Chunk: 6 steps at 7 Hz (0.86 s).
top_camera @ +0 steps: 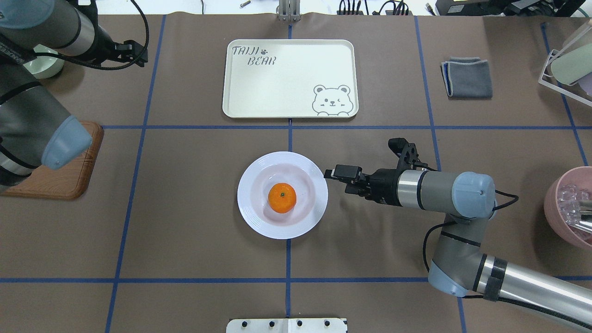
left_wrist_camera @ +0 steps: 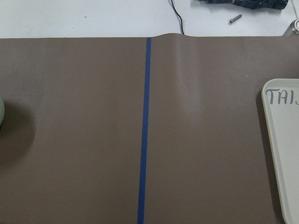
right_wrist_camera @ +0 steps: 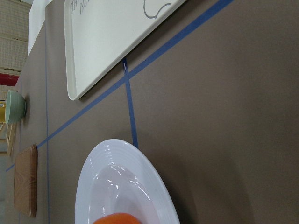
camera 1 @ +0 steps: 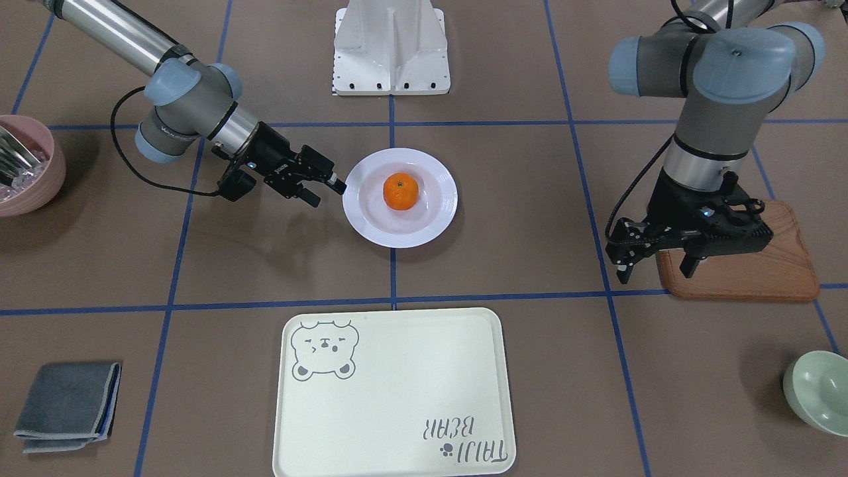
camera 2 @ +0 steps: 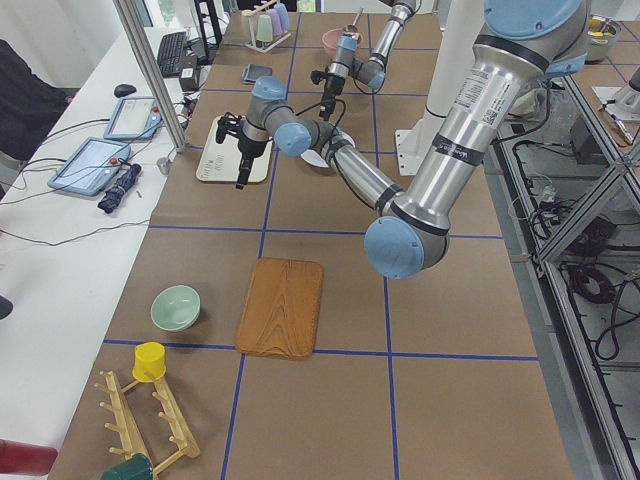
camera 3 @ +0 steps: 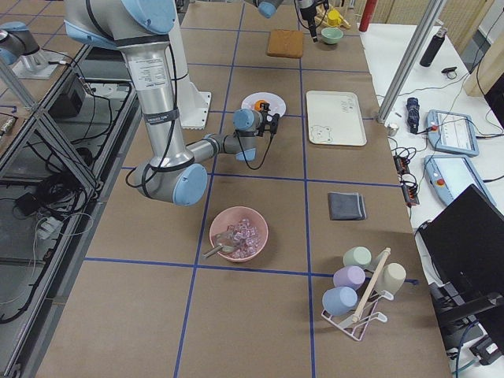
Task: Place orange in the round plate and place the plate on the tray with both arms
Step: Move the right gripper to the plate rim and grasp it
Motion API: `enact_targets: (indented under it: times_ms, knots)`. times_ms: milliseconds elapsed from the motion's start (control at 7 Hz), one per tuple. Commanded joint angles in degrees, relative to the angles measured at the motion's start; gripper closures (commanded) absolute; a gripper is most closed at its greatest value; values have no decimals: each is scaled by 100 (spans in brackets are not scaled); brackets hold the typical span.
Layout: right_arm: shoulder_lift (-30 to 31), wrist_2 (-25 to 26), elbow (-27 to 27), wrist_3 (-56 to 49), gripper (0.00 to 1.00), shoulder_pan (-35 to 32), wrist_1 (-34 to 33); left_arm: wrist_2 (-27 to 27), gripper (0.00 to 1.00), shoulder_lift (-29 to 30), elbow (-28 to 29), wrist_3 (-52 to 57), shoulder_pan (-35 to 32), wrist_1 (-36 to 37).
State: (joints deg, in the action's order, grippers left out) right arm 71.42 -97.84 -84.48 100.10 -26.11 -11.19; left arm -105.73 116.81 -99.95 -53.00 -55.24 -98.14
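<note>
The orange (camera 1: 401,191) lies in the middle of the round plate (camera 1: 434,228), which rests on the table at the centre. The cream tray (camera 1: 397,397) with the bear drawing lies on the far side of the plate from the robot, with nothing on it. My right gripper (camera 1: 328,193) is held low and sideways, open, with one fingertip (camera 1: 339,187) right at the plate's rim on the robot's right side; nothing is between its fingers. My left gripper (camera 1: 654,270) hangs open and empty above the table beside the wooden board, well apart from the plate.
A brown wooden board (camera 1: 762,278) lies under the left arm. A pink bowl (camera 1: 30,189) holding clear pieces sits at the table's right end, a pale green bowl (camera 1: 818,391) at the far left corner, and a folded grey cloth (camera 1: 66,405) at the far right.
</note>
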Motion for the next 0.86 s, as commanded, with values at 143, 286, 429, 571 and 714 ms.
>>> enact_targets:
  times_ms: [143, 286, 429, 571, 714]
  knots:
    - [-189, 431, 124, 18, 0, 325, 12, -27, 2, 0, 89, 0, 13, -12]
    - [-294, 467, 246, 18, 0, 378, 12, -27, 2, 0, 89, 0, 13, -12]
    - [-338, 476, 291, 18, 0, 396, 12, -27, 2, 0, 98, 0, 22, -12]
    - [-374, 477, 292, 71, 0, 396, 12, -27, 2, 0, 115, 0, 22, -12]
    - [-400, 485, 300, 89, 0, 414, 12, -27, 2, 0, 116, 0, 30, -12]
